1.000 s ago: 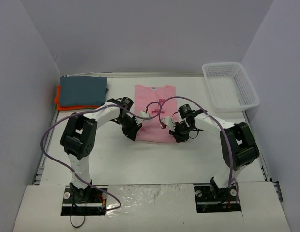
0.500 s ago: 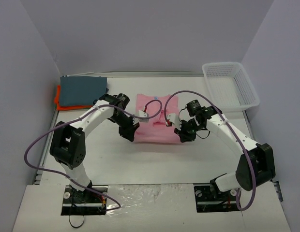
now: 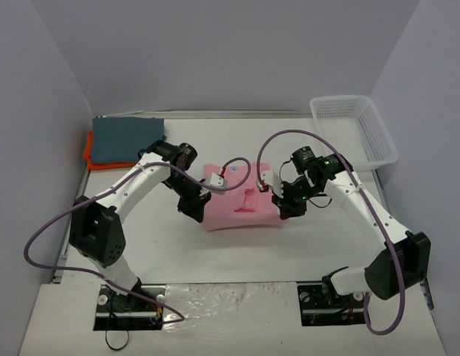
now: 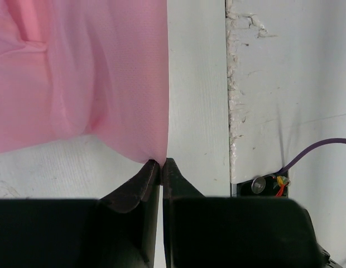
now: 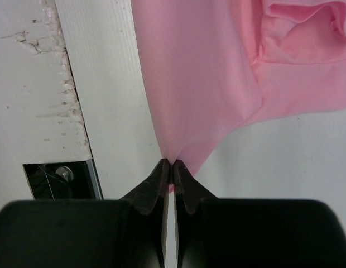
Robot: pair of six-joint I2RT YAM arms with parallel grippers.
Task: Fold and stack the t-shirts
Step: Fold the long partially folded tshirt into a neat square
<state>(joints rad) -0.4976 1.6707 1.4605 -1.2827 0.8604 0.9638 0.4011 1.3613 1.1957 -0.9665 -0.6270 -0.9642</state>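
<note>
The light pink t-shirt (image 3: pixel 241 204) is spread over the middle of the table, its near edge lifted, held at two corners. My left gripper (image 3: pixel 196 208) is shut on its left corner; in the left wrist view (image 4: pixel 161 163) the pink cloth (image 4: pixel 83 72) runs up from the closed tips. My right gripper (image 3: pixel 283 206) is shut on its right corner; in the right wrist view (image 5: pixel 173 163) the cloth (image 5: pixel 217 72) hangs from the tips. The slate blue-grey t-shirt (image 3: pixel 126 139) lies folded on the orange t-shirt (image 3: pixel 89 157) at the back left.
A white mesh basket (image 3: pixel 352 132) stands at the back right. Purple cables loop over both arms. The table's front edge and the arm bases lie at the bottom of the top view.
Both grippers have lifted the pink shirt's near corners and drawn them toward the front, apart from each other. The flat shirt is now raised at its near edge.
</note>
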